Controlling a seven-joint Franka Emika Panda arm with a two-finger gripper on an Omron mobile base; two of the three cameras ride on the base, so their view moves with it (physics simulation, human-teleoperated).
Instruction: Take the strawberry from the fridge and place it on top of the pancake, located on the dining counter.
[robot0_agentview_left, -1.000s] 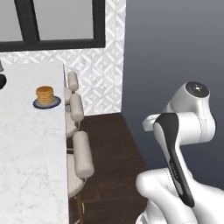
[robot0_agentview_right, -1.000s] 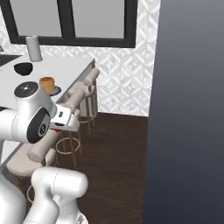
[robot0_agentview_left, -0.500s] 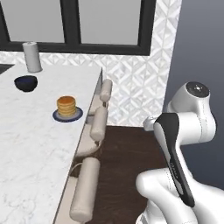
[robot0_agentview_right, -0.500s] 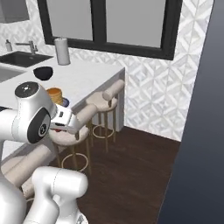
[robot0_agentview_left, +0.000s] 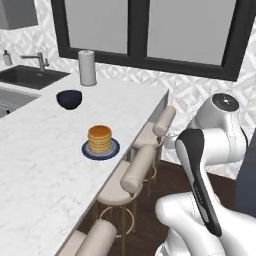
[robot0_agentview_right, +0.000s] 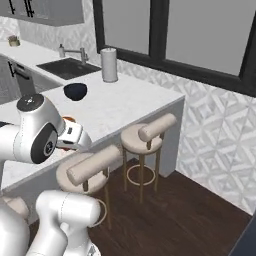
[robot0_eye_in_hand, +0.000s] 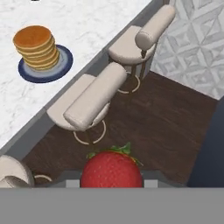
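Note:
The strawberry (robot0_eye_in_hand: 111, 169), red with green leaves, sits between my gripper's (robot0_eye_in_hand: 111, 180) jaws, which are shut on it. It hangs over the dark wood floor beside the stools. The pancake (robot0_agentview_left: 100, 138) is a golden stack on a small dark blue plate (robot0_agentview_left: 88, 151), standing on the white marble dining counter (robot0_agentview_left: 40, 175). In the hand view the pancake (robot0_eye_in_hand: 36, 46) lies up and to the left, well away from the fruit. From the right base, my hand (robot0_agentview_right: 70, 140) hangs at the counter's edge, with a sliver of the pancake (robot0_agentview_right: 69, 120) behind it. A dark grey face (robot0_agentview_left: 247, 185) at the right edge may be the fridge; I cannot tell.
Three cushioned bar stools (robot0_agentview_left: 137, 170) line the counter's near side, right below the hand. A dark blue bowl (robot0_agentview_left: 69, 99) and a paper towel roll (robot0_agentview_left: 87, 67) stand farther back on the counter. Beyond them are the sink (robot0_agentview_left: 30, 75) and dark-framed windows.
The base has turned, so the whole scene has swung: the counter, pancake, bowl and sink now sit larger and more central. The gripper stays shut on the strawberry.

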